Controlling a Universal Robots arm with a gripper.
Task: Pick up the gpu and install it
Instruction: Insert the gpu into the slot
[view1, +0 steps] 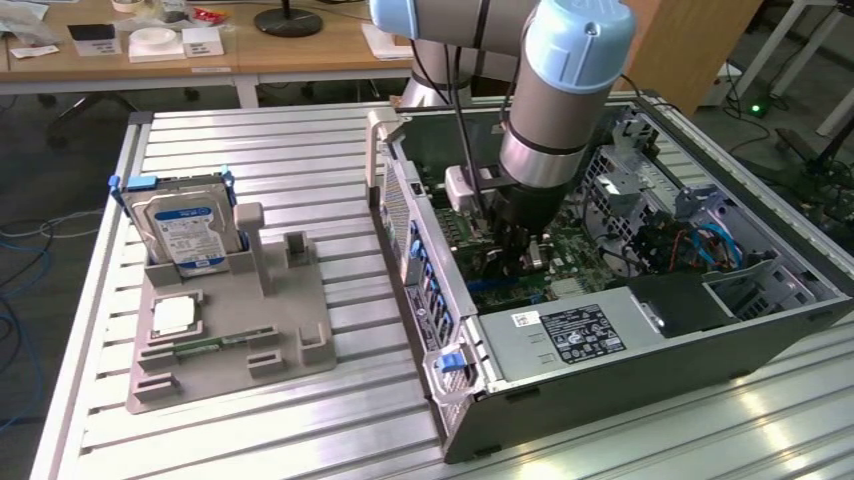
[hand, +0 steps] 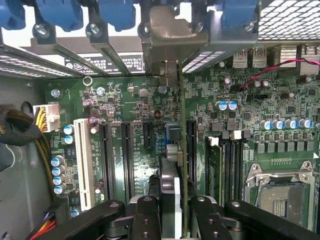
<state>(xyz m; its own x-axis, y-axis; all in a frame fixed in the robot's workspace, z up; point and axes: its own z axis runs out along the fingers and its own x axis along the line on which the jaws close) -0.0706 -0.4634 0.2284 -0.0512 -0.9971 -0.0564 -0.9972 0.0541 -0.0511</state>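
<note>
The gpu (hand: 173, 137) is seen edge-on in the wrist view, a thin green card standing upright over the motherboard (hand: 125, 100). Its silver end bracket (hand: 170, 30) reaches the case's rear slot openings. My gripper (hand: 172, 207) is shut on the card's upper edge, one black finger (hand: 146, 215) on each side. The card stands between the long black expansion slots (hand: 126, 160) and the memory slots (hand: 227, 165); whether its lower edge touches a slot I cannot tell. In the exterior view my gripper (view1: 523, 252) is down inside the open computer case (view1: 747, 330).
A grey fixture (view1: 227, 330) on the slatted table holds an upright hard drive (view1: 187, 225) and a narrow green memory stick (view1: 200, 348). A power supply (view1: 574, 335) fills the case's near end. Cables (view1: 694, 245) and a drive cage lie toward the exterior view's right.
</note>
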